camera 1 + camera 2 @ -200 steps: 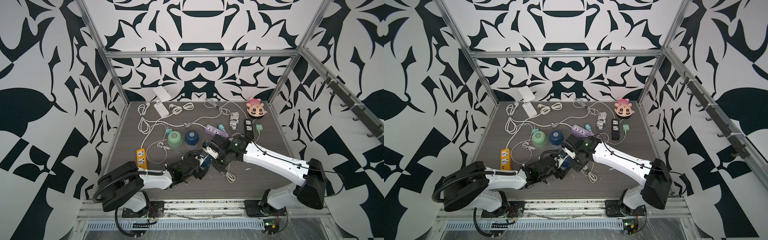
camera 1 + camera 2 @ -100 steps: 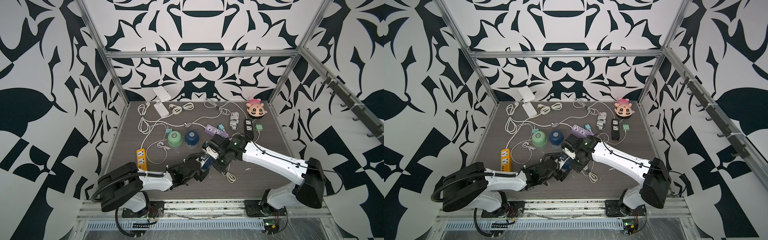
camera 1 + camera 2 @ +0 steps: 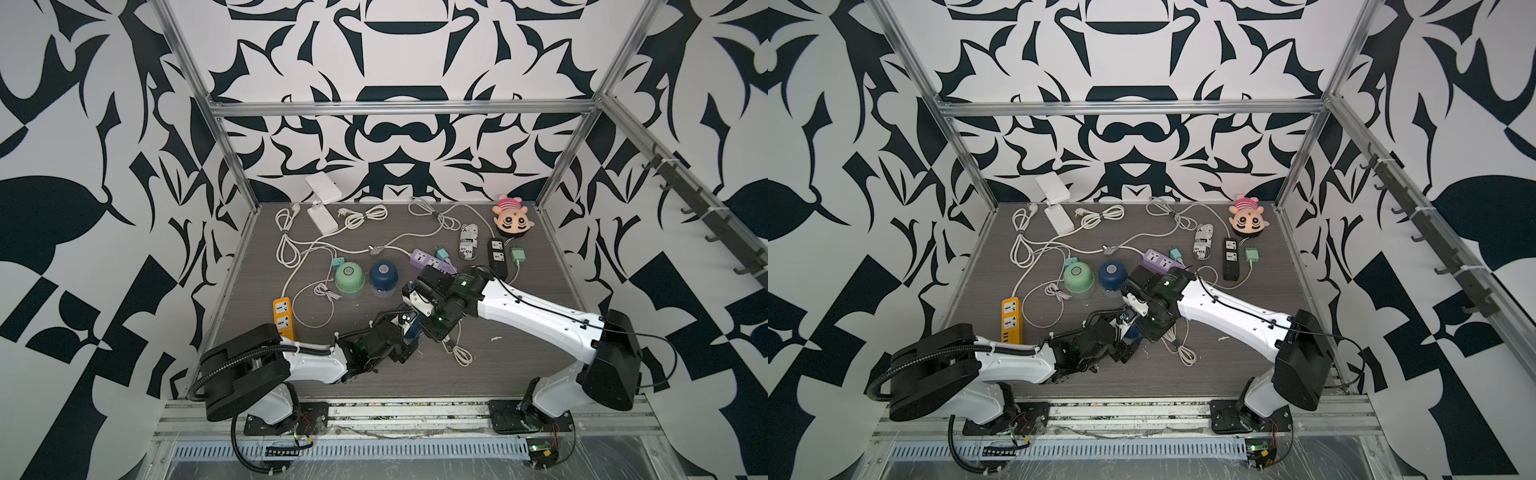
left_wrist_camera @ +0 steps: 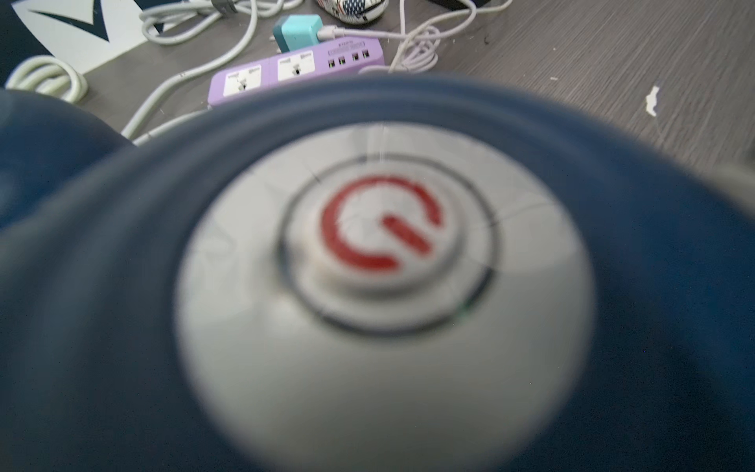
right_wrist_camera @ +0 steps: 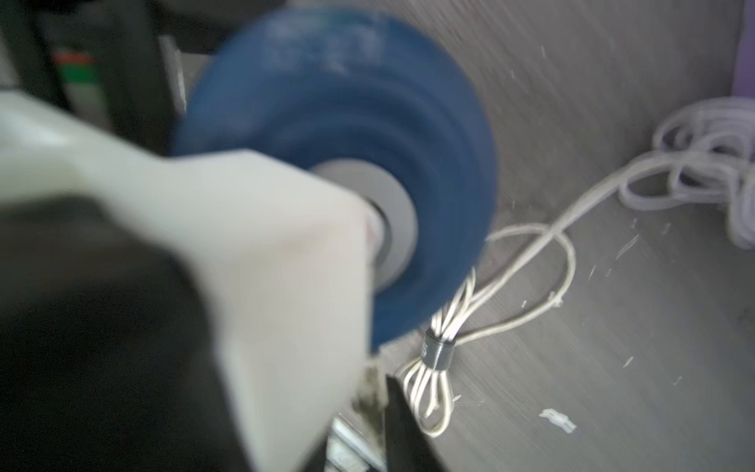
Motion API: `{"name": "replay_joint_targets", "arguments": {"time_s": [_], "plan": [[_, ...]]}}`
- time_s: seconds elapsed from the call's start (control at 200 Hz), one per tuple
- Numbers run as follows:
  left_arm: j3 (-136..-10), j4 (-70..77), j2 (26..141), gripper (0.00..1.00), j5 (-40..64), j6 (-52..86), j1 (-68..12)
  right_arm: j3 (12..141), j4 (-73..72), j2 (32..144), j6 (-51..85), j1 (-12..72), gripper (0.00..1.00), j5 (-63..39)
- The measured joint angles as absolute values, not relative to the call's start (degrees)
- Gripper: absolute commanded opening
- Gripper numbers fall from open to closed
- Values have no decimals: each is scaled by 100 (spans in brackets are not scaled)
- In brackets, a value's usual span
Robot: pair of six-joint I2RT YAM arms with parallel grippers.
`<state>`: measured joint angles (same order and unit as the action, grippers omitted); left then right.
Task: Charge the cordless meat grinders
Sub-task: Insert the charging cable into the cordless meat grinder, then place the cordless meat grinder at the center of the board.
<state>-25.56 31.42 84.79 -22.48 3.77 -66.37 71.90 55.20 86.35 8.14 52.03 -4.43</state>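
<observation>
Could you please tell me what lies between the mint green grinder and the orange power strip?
A small bundled white cable lies between the mint green grinder and the orange power strip, as both top views show.

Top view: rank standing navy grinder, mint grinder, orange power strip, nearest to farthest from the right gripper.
1. standing navy grinder, just beyond the right gripper
2. mint grinder, on its left
3. orange power strip, left table edge

A red power sign stands on the round grey button [image 4: 384, 261] of the navy blue domed grinder [image 4: 122, 306]. The far newsprint-patterned white capsule [image 3: 468, 243] bears letters, perhaps "in" and "ex".
</observation>
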Motion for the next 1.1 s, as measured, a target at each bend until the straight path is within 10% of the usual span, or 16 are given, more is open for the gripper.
{"name": "replay_joint_targets", "arguments": {"time_s": [0.305,1.1], "plan": [[-2156,4060,8912,42,-2257,473,-6646,6895,4818,7612,770,4810,68,-145],[-2827,5778,10543,68,-1739,353,-6628,6602,3435,8082,2539,-126,77,598]]}}
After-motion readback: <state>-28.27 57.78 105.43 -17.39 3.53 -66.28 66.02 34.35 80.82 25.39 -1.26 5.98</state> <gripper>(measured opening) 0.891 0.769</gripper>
